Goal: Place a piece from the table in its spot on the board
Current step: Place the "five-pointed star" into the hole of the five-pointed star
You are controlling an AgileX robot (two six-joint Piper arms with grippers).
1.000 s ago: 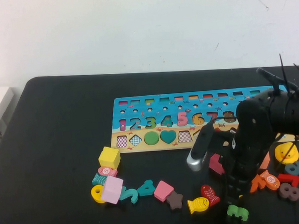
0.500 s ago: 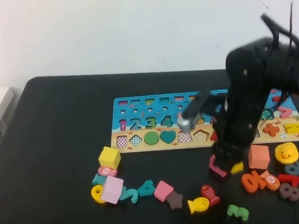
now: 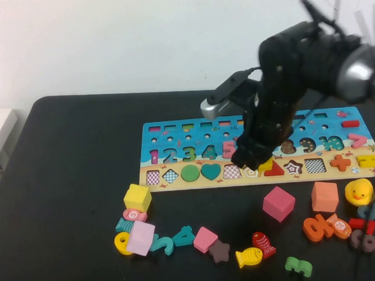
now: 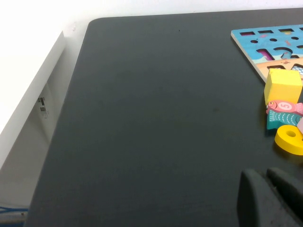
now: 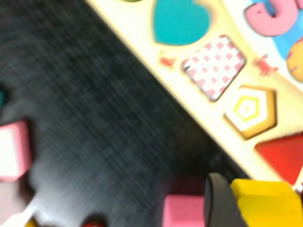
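My right gripper (image 3: 253, 162) hangs well above the sandy strip of the blue board (image 3: 174, 132), shut on the small yellow piece (image 3: 265, 166). In the right wrist view the piece (image 5: 265, 201) sits against one dark finger (image 5: 218, 201), a little short of the place (image 5: 249, 111), a pentagon recess with a nested brown-and-white pattern. That recess lies between a checkered recess (image 5: 214, 66) and a red triangle (image 5: 284, 156). My left gripper (image 4: 265, 184) hangs well above the black table (image 3: 71, 183) at the left, fingers together and holding nothing.
Loose pieces lie along the table's front: a pink cube (image 3: 278, 203), an orange cube (image 3: 325, 196), a yellow duck (image 3: 359, 191), a yellow cube (image 3: 137, 197), a yellow fish (image 3: 248, 256), and several numbers. The table's left edge (image 4: 71, 71) borders a white ledge.
My right arm has lifted from the front right of the table and swung back and left over the board, carrying the yellow piece. The pink cube it covered now shows.
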